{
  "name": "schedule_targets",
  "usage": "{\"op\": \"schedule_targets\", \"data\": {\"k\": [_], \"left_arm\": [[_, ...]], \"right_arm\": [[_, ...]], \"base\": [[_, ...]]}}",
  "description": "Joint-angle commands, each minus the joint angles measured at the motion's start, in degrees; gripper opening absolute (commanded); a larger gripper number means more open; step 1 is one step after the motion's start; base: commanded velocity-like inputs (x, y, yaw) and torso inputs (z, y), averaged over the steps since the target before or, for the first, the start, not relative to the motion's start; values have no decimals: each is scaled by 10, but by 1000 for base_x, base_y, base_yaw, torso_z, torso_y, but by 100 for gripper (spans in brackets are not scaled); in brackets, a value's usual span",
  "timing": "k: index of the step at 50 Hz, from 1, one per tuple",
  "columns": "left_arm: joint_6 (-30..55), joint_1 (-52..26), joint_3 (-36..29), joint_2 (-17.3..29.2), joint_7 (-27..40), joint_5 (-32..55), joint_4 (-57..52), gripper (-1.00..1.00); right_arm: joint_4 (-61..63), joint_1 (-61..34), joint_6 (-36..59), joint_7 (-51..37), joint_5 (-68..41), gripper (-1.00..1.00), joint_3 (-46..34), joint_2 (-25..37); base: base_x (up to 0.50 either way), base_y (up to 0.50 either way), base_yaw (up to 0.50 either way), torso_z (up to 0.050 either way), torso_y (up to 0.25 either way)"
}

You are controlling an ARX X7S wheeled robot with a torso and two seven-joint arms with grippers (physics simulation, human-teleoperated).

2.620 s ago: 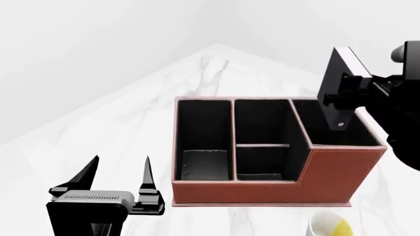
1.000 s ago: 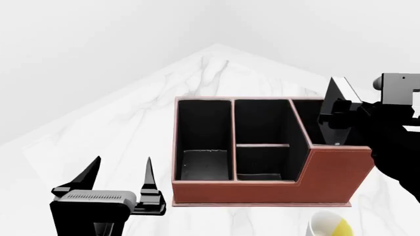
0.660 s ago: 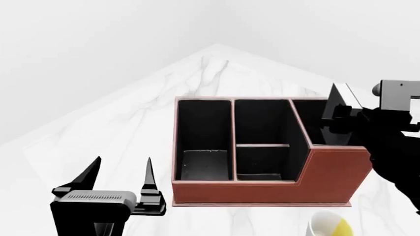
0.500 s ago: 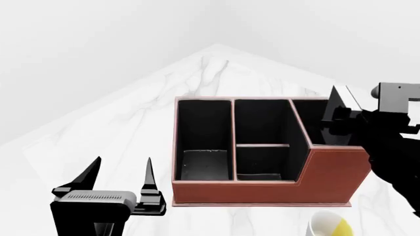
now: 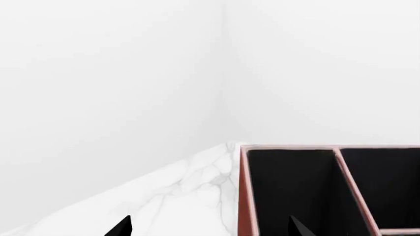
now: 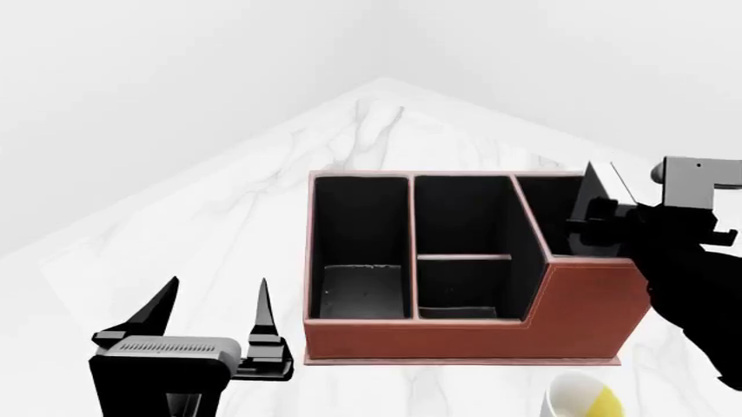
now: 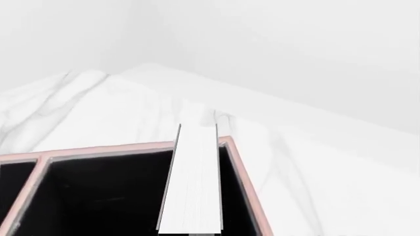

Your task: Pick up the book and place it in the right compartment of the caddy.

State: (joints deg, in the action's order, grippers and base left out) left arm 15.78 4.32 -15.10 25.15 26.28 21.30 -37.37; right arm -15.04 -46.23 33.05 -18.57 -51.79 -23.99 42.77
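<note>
We keep the right tool (image 6: 606, 219) clamped on the book (image 6: 603, 181), held upright so its narrow page edge fits the opening. The book sits partly lowered inside the right compartment (image 6: 554, 221) of the caddy (image 6: 464, 334), near the outer wall. The left tool (image 6: 215, 323) rests with its fingers apart above the bench (image 6: 232, 217).

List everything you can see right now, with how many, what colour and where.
caddy: one, reddish-brown with black interior, middle of the table.
right compartment: one, black-lined, the caddy's tallest section.
book: one, black covers, white page edges, partly lowered into the right compartment.
mug: one, white and yellow, in front of the caddy.
table: one, white marble.
left gripper: black, open, beside the caddy.
right gripper: black, shut on the book.
</note>
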Motion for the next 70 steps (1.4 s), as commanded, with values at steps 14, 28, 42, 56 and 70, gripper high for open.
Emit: {"op": "schedule_targets", "data": {"k": [14,28,42,56,70], "left_arm": [[-1,-1,-2,2,3,2,1,100],[-3,-1,-4,3,4,3,2,100],[-3,-3,-6,4,6,4,2,100],[-2,-3,-8,5,7,5,2,100],[-4,-4,-8,6,9,6,3,100]], "right_arm": [[-5,0,-9,11,32,-100,9,-3],[-15,-3,-5,9,26,100,13,-5],[-11,-2,-4,8,27,100,13,-3],[-6,-2,-2,6,25,100,15,-1],[-5,-1,-2,6,26,100,14,-1]], "base": [[0,0,0,0,1],[0,0,0,0,1],[0,0,0,0,0],[0,0,0,0,0],[0,0,0,0,0]]}}
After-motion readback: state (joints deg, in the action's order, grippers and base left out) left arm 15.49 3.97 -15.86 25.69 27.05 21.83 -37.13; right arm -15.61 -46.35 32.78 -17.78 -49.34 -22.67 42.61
